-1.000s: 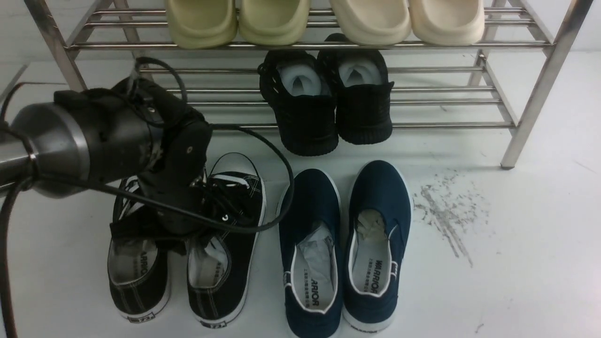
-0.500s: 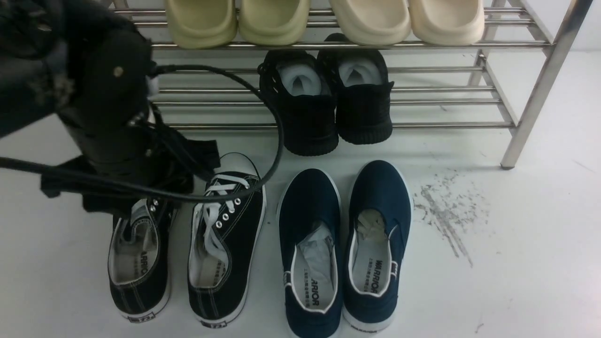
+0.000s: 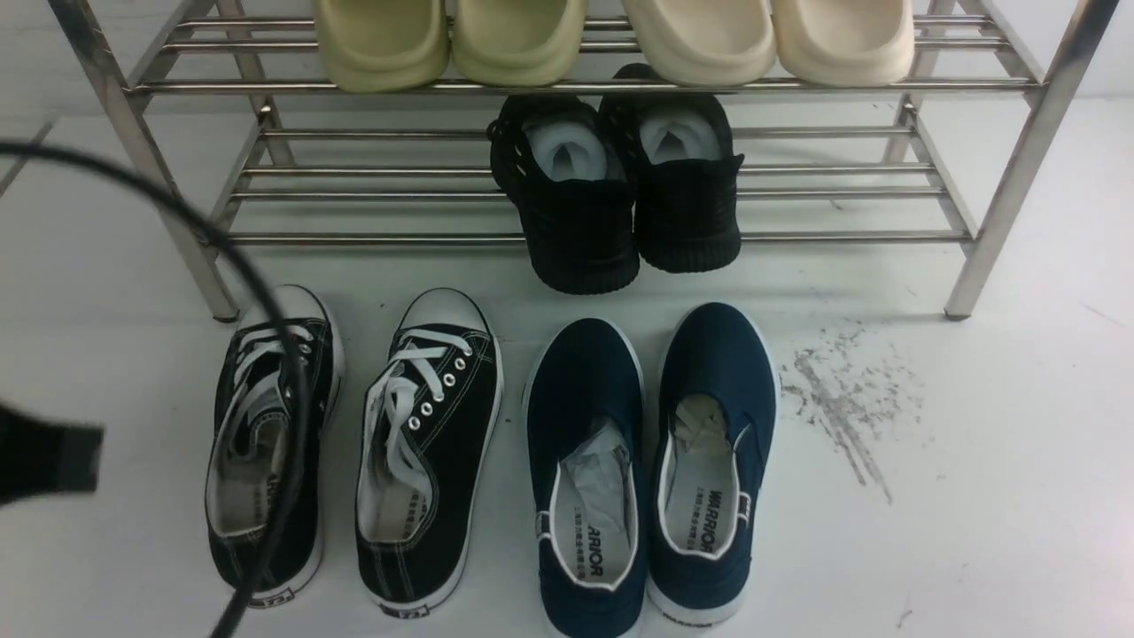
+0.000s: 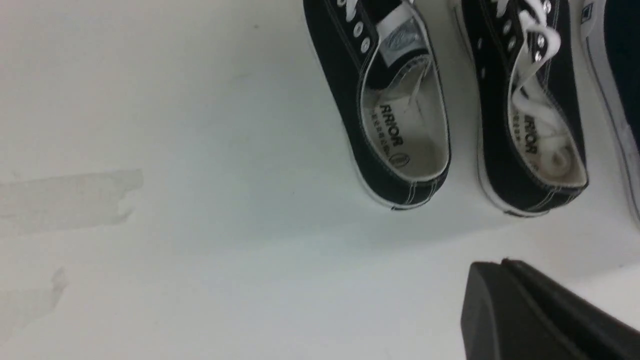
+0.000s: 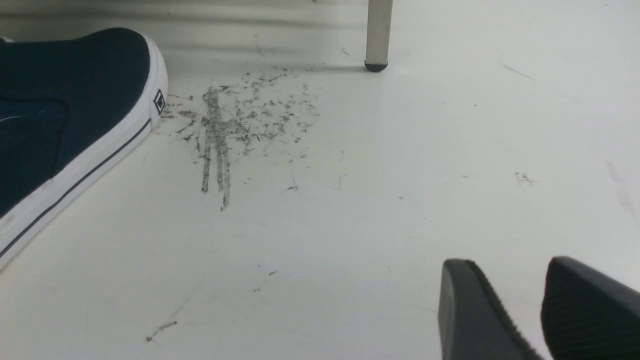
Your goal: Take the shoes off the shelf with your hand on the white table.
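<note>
Near: your left gripper (image 4: 542,312), both fingers showing, shut; right gripper (image 5: 537,310) narrowly parted, empty. Black cable (image 3: 292,416) crosses over the left one of the shoes (image 3: 430,443), which stand on the white table (image 3: 974,443) before the shelf (image 3: 576,237); it hangs from your left arm, well clear of that shoe.

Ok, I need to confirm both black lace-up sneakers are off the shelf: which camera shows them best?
Front view: both black lace-up sneakers lie whole on the white table, in front of the shelf, with only a cable crossing one. The left wrist view cuts off their toes; the right wrist view shows neither.
</note>
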